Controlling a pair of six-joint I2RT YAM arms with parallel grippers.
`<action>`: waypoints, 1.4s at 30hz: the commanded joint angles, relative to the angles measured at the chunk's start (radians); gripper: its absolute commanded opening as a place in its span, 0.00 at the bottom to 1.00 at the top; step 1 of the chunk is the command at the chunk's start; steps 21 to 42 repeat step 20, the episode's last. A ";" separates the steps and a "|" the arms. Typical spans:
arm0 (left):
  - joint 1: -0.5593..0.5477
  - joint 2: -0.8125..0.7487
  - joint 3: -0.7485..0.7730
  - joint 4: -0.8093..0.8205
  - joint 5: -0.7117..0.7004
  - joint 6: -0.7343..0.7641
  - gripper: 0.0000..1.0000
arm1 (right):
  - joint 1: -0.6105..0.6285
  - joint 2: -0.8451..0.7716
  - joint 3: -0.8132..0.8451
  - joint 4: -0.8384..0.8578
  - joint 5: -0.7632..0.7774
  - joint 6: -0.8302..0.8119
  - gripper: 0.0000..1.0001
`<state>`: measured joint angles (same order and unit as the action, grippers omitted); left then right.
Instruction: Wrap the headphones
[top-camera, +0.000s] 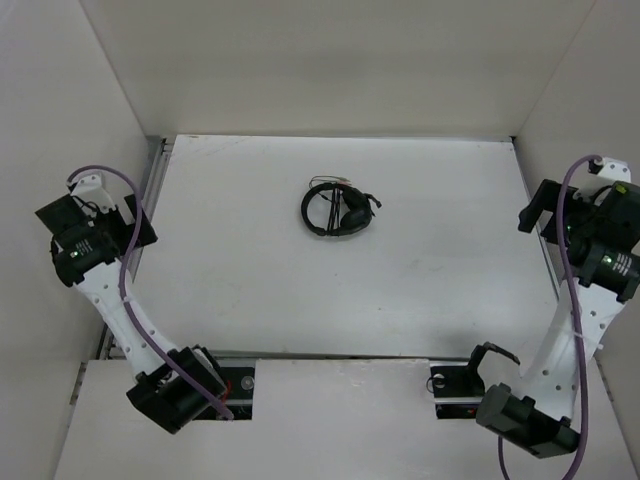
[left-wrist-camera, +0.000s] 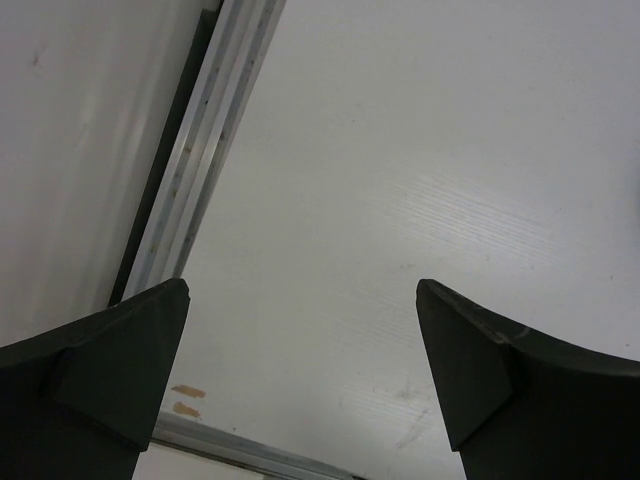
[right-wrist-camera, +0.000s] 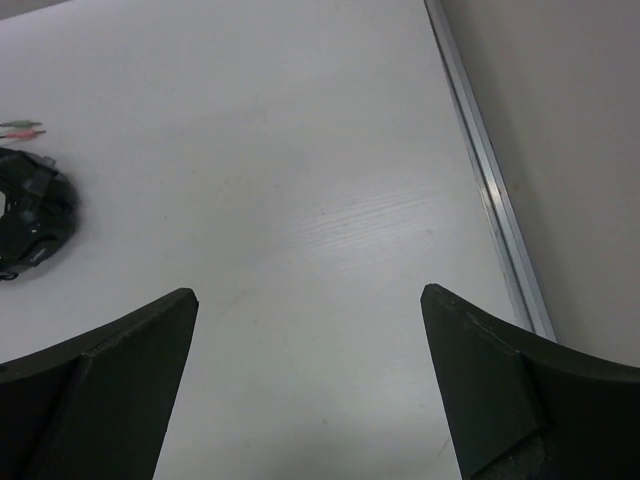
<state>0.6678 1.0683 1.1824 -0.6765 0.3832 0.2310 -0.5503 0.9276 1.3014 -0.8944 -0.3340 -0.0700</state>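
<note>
Left gripper (left-wrist-camera: 302, 300) and right gripper (right-wrist-camera: 308, 300) hang with jaws apart, empty. Headphones (top-camera: 338, 211) lie well apart between them; likely light, the stiff headband (top-camera: 305, 208) offers a pinch, the cable (top-camera: 328, 181) limp.

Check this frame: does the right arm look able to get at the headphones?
Probably yes: the headphones lie alone on the table, with nothing between them and the open right gripper at the right edge. Whether it reaches that far cannot be told.
</note>
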 joint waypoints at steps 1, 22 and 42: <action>0.074 0.012 0.045 -0.064 0.098 0.059 1.00 | -0.013 -0.013 0.162 -0.204 0.146 0.064 1.00; 0.143 0.107 0.091 -0.086 0.148 0.080 1.00 | 0.059 -0.156 0.122 -0.100 0.153 -0.025 1.00; 0.143 0.107 0.091 -0.086 0.148 0.080 1.00 | 0.059 -0.156 0.122 -0.100 0.153 -0.025 1.00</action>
